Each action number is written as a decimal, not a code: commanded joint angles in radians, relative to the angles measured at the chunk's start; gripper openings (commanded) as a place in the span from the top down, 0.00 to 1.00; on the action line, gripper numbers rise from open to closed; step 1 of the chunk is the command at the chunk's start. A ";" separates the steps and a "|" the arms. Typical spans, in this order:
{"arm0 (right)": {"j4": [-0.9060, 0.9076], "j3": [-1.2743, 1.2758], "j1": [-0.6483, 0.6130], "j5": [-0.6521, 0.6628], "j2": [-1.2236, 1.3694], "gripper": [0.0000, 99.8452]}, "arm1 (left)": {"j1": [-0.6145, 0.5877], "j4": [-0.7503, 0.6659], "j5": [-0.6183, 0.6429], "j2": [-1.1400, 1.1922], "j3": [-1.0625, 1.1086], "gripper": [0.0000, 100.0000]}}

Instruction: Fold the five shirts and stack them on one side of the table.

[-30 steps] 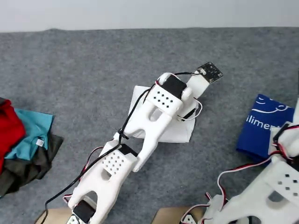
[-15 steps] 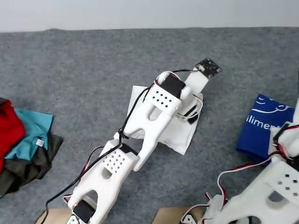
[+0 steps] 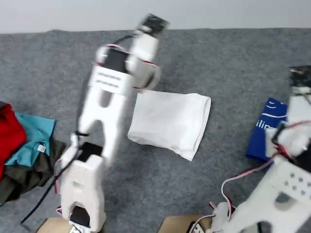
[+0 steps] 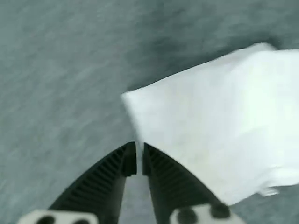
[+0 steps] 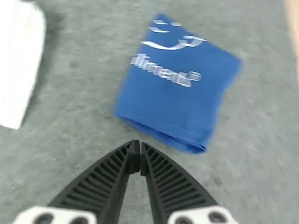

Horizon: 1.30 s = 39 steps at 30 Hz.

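White moulded plastic, smooth and blocky, forms both arms. Nearest us, the left arm [image 3: 92, 145] stands at the table's near edge and stretches almost straight away, its wrist raised beyond the far left corner of the white shirt [image 3: 170, 124]. The left gripper [image 4: 138, 161] has ridged black jaws drawn to a thin slit with nothing between them. It sits over the shirt's edge; it is not touching the cloth. The right arm [image 3: 286, 179] bends up at near right. The right gripper [image 5: 138, 158] is pinched together too, empty, over bare mat just short of the blue shirt [image 5: 177, 84].

Table [image 3: 233, 63]: grey, felt-like nap. Near left, a crumpled heap: dark shirt [image 3: 29, 170] underneath, teal shirt [image 3: 31, 141] on it, red shirt [image 3: 9, 136] at the edge. Mid-table, the white shirt lies folded flat, a smooth soft rectangle. Its long axis runs across the table, left to right, slightly skewed, and its right end is rounded. At right, the blue shirt is a folded rectangle with white print, partly behind the right arm, well apart from the white one.
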 commanded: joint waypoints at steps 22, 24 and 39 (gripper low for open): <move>-0.578 -0.003 -0.559 -0.298 0.704 0.98 | -0.071 -0.120 -0.126 -0.422 0.885 1.00; -0.624 -0.020 -0.565 -0.296 0.766 0.98 | -0.038 -0.152 -0.123 -0.376 0.883 1.00; -0.622 -0.443 -0.519 -0.293 1.239 0.98 | 0.129 -0.279 -0.078 -0.117 0.883 1.00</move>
